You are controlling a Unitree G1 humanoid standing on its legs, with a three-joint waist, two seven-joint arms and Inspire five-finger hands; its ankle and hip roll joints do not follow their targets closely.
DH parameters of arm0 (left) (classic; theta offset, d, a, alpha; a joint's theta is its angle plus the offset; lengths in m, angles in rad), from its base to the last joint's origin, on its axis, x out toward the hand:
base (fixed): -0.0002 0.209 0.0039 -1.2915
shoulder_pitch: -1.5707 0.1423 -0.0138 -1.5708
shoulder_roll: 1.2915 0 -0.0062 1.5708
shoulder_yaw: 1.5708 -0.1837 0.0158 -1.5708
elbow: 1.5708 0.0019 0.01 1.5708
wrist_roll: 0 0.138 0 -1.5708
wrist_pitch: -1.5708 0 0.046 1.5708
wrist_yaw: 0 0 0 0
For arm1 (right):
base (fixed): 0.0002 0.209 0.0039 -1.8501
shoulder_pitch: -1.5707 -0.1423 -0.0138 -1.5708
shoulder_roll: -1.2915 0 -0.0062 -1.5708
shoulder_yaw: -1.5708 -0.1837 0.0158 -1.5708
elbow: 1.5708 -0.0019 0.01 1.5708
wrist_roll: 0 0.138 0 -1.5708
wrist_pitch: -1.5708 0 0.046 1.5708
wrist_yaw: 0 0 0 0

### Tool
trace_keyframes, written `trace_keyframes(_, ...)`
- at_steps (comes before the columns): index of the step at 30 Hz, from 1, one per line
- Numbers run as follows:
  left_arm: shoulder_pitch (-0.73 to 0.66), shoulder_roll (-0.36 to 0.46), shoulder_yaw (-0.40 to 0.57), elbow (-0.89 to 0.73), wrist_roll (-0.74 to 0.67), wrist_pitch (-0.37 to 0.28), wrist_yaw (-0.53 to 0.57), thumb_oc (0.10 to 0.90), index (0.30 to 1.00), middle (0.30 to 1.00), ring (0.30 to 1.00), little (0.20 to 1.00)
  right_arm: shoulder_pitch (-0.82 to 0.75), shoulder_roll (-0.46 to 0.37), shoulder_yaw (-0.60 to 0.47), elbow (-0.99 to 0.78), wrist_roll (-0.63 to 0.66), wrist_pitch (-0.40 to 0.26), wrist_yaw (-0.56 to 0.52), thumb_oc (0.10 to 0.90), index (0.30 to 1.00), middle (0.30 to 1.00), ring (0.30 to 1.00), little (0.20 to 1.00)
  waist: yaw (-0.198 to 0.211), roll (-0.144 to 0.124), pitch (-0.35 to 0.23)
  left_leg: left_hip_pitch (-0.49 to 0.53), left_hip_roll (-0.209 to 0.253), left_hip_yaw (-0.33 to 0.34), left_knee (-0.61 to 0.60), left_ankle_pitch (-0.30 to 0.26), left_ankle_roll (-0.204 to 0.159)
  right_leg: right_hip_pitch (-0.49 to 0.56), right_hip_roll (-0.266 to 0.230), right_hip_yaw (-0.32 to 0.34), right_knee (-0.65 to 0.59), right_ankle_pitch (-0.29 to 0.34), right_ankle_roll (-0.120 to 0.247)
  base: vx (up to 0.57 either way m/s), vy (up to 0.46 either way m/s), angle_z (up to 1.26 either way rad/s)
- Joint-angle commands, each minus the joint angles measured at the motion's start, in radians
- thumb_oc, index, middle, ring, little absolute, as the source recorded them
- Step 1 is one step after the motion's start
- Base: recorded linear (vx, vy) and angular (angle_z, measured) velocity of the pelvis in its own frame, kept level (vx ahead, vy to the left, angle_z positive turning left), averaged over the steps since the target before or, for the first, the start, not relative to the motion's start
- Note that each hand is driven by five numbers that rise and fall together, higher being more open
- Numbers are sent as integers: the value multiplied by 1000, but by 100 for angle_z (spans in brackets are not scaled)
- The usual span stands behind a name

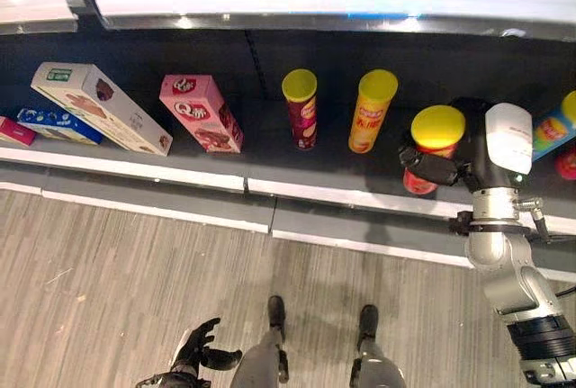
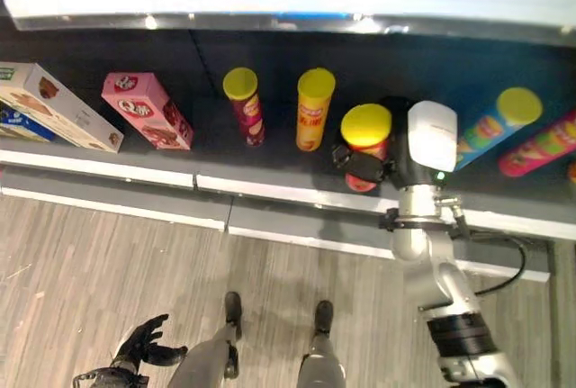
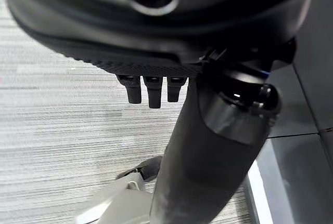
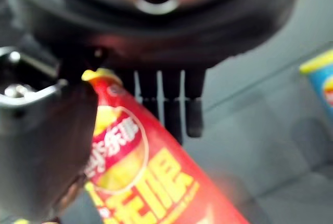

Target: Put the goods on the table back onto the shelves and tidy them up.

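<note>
The right hand (image 1: 441, 168) grips a red chip can (image 1: 432, 147) with a yellow lid, upright above the shelf (image 1: 270, 158). The left hand (image 1: 200, 347) hangs low over the floor, fingers loosely spread, holding nothing.

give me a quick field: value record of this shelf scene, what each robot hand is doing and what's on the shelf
right robot hand: curled round the red can with a yellow lid, held at the shelf
left robot hand: low over the floor, fingers relaxed, holding nothing
upright cans: dark red can, yellow can, both yellow-lidded
boxes: pink box, long beige box, blue box
right of held can: blue can, pink can standing upright
</note>
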State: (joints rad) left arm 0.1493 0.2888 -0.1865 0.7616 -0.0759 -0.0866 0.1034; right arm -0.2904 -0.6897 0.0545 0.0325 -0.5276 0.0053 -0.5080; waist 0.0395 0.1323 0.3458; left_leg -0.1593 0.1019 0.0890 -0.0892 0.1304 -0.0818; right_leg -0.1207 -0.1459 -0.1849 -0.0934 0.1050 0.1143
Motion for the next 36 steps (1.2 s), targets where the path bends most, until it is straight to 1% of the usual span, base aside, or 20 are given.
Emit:
trace_keyframes(1,-35,74,-21,21,-7,-44,41,800,900,900,900,900,-176,-47,-97,-72,-29,-15,-145,400,300,300,300,300,19,-63,-7,23,1,-47,37,-114,-14,-4,-86,-23,38,-22,75,-31,-2,4)
trace_keyframes(5,-49,76,-39,7,-19,-52,49,800,900,900,900,900,-218,-57,-111,-27,-21,2,-202,400,300,300,300,300,26,-49,14,-3,-5,-54,43,-111,-16,-25,-93,-28,44,-19,77,-35,4,7)
trace_keyframes(8,-55,78,-46,4,-20,-53,51,800,900,900,900,900,-233,-63,-115,-6,-16,10,-224,400,300,300,300,300,27,-46,20,-16,-6,-55,46,-109,-16,-35,-95,-28,47,-19,77,-29,-6,6)
trace_keyframes(10,-68,79,-59,-1,-20,-60,57,800,900,900,900,900,-269,-72,-139,37,-2,23,-282,400,300,300,300,300,31,-37,33,-38,-8,-58,41,-100,-19,-55,-96,-28,45,-14,77,-55,-20,8)
trace_keyframes(14,-66,86,-67,-20,-22,-66,63,800,900,900,900,900,-292,-83,-155,93,23,39,-331,400,300,300,300,300,33,-27,26,-38,-10,-59,20,-91,-23,-61,-98,-30,33,-8,83,-22,-13,10)
trace_keyframes(23,-74,89,-77,-30,-25,-72,68,800,900,900,900,900,-312,-71,-161,166,81,34,-374,400,300,300,300,300,35,-14,26,-38,-15,-58,12,-89,-24,-64,-100,-35,26,-2,86,0,0,0)
trace_keyframes(36,-93,84,-96,-21,-30,-77,79,800,900,900,900,900,-341,-64,-163,231,128,33,-422,400,300,300,300,300,39,-2,32,-51,-17,-64,9,-85,-26,-71,-104,-45,23,1,89,0,0,0)
